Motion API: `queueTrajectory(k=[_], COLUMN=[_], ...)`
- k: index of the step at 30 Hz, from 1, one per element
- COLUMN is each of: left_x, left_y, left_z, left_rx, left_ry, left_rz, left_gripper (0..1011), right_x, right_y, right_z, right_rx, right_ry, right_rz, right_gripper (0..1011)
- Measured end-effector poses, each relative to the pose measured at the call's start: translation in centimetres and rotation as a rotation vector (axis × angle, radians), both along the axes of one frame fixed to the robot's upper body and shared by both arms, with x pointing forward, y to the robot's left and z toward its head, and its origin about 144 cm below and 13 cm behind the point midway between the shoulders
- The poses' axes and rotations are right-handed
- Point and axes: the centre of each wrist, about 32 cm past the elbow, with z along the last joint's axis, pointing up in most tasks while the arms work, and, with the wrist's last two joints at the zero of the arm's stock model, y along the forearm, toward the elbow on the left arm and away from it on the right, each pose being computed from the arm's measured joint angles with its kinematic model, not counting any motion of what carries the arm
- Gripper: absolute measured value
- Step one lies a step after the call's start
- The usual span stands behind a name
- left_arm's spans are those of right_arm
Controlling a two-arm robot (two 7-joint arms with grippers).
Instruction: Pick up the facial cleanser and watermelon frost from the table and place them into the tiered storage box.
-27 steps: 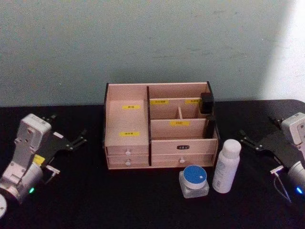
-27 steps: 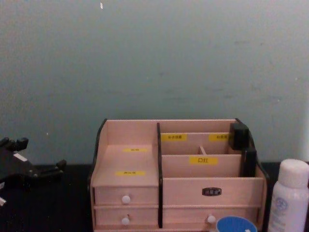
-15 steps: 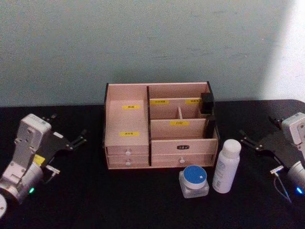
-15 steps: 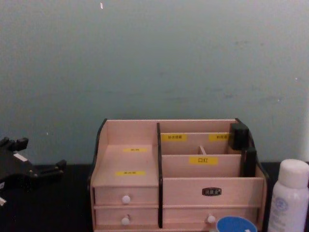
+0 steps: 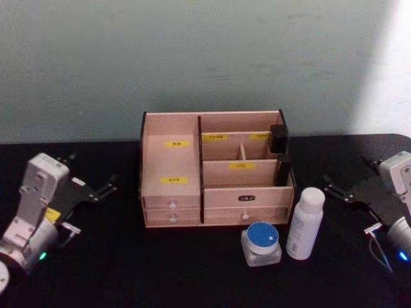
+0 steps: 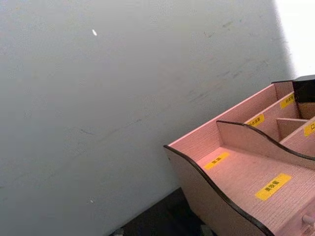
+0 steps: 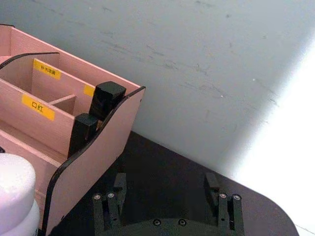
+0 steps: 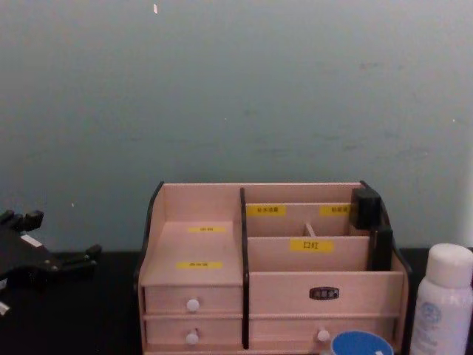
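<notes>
A white bottle with a rounded cap (image 5: 304, 223) (image 8: 442, 303) (image 7: 15, 196) and a small clear jar with a blue lid (image 5: 261, 243) (image 8: 360, 344) stand on the black table in front of the tiered storage box's right half. I cannot read their labels, so I cannot tell which is the facial cleanser and which the watermelon frost. The tiered storage box (image 5: 215, 170) (image 8: 270, 266) (image 6: 236, 172) (image 7: 93, 152) is light wood with black-edged side panels. My left gripper (image 5: 90, 173) (image 8: 59, 237) rests open at the box's left. My right gripper (image 5: 348, 173) (image 7: 165, 184) rests open to the right of the bottle.
The box's top compartments hold two dark blocks (image 5: 279, 138) (image 7: 109, 98) at their right end. A grey-green wall (image 5: 205, 58) rises right behind the box. Bare black tabletop (image 5: 128, 269) lies in front of the box and around both arms.
</notes>
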Motion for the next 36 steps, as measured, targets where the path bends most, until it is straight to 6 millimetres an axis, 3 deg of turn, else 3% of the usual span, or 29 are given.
queueTrajectory(k=[25, 36], left_x=[0.0, 0.0], left_y=[0.0, 0.0], left_z=[0.0, 0.0], left_rx=[0.000, 0.000], left_ry=[0.000, 0.000], left_rz=[0.000, 0.000], left_gripper=[1002, 1001], right_x=[-0.2, -2.0], right_y=[0.0, -0.3], right_z=[0.2, 0.9], right_rx=[0.007, 0.028], right_ry=[0.000, 0.045], right_rz=[0.012, 0.032], right_gripper=[1003, 1003])
